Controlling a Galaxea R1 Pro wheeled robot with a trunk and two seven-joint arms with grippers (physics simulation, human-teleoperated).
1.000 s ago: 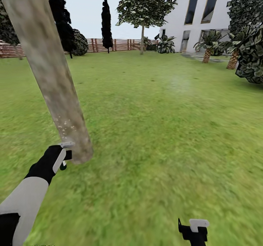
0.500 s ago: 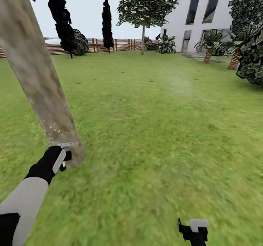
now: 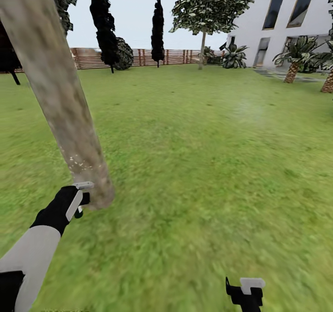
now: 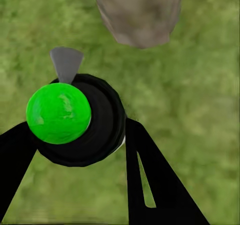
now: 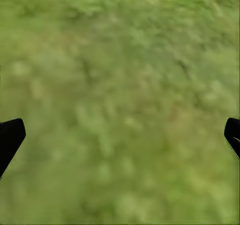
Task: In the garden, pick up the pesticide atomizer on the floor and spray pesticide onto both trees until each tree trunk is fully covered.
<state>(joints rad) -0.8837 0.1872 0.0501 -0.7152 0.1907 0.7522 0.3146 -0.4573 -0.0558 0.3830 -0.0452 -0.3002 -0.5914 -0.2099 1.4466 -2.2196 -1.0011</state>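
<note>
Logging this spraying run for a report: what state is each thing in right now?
left gripper: shut on the pesticide atomizer, beside the trunk's base.
right gripper: open, holding nothing, over grass.
near tree trunk: pale pesticide specks low down only; the rest looks bare.
far tree: standing by the fence; too distant to judge any spray.

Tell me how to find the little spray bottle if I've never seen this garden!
Look for the thick grey-tan tree trunk leaning up the lawn's near left side. At its foot, the robot's left hand is shut on the pesticide atomizer. Seen from the left wrist, it is a round black bottle with a bright green ball on top, unlike anything else on the grass.
</note>
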